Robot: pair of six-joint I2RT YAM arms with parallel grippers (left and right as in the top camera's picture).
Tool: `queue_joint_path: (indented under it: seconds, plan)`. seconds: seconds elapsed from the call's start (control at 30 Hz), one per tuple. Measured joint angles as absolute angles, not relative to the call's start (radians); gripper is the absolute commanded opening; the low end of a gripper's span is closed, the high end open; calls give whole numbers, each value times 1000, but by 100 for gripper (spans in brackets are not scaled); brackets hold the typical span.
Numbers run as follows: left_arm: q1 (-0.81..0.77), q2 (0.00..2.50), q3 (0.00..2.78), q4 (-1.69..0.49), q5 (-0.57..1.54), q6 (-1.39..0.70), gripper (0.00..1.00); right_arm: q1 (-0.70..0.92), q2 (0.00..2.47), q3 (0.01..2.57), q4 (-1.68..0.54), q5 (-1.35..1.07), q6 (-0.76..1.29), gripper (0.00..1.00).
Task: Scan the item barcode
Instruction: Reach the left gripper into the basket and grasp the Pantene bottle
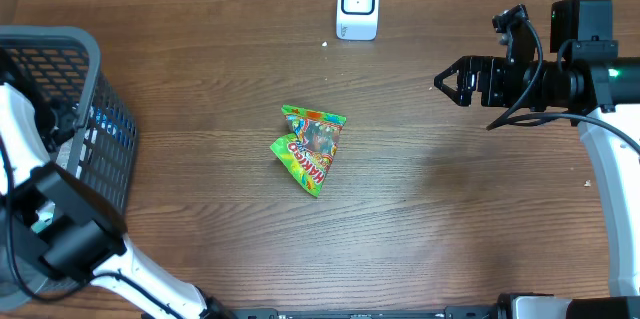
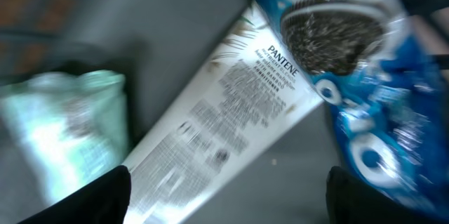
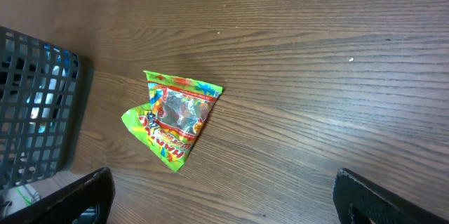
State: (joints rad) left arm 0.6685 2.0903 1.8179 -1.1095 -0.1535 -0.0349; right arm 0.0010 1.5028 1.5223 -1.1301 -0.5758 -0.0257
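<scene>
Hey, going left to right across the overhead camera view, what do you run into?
black mesh basket → green candy bag → white scanner → right end effector, open above the table. The left arm overlaps the basket, so it is left out.

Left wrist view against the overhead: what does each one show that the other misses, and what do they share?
Only the left wrist view: a white Pantene tube, a blue snack packet and a pale green packet, all blurred. Only the overhead: the green candy bag on the table, the white scanner, and the right pincer, open. Shared: probably only what lies in the basket; blue showing through its mesh overhead may be that blue packet.
</scene>
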Motion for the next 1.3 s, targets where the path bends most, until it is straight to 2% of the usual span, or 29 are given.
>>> queue_joint_path:
  seconds: [0.17, 0.3, 0.37, 0.47, 0.63, 0.73, 0.8, 1.0, 1.13, 1.3]
  plan:
    - [668, 2180, 1818, -1109, -155, 26, 76, 1, 1503, 1522, -1131, -576, -25, 100]
    - [668, 2194, 1818, -1113, -161, 40, 70, 1, 1503, 1522, -1130, -576, -25, 100]
    - [669, 2207, 1818, -1114, -167, 44, 63, 1, 1503, 1522, -1130, -576, -25, 100]
    - [669, 2221, 1818, -1120, -174, 58, 47, 1, 1503, 1522, -1131, -576, -25, 100]
    - [668, 2221, 1818, -1148, -181, 51, 38, 1, 1503, 1522, -1130, -576, -25, 100]
    - [669, 2221, 1818, -1185, -184, 20, 18, 1, 1503, 1522, -1130, -576, -26, 100]
    - [668, 2221, 1819, -1212, -188, 5, 12, 1, 1503, 1522, -1131, -576, -25, 100]
    - [669, 2217, 1829, -1278, -194, -17, 5, 1, 1503, 1522, -1130, -576, -25, 100]
    - [670, 2222, 1870, -1367, -171, -20, 4, 1, 1503, 1522, -1131, -576, -26, 100]
    - [673, 2251, 2076, -1548, -140, -20, 4, 1, 1503, 1522, -1130, -576, -25, 100]
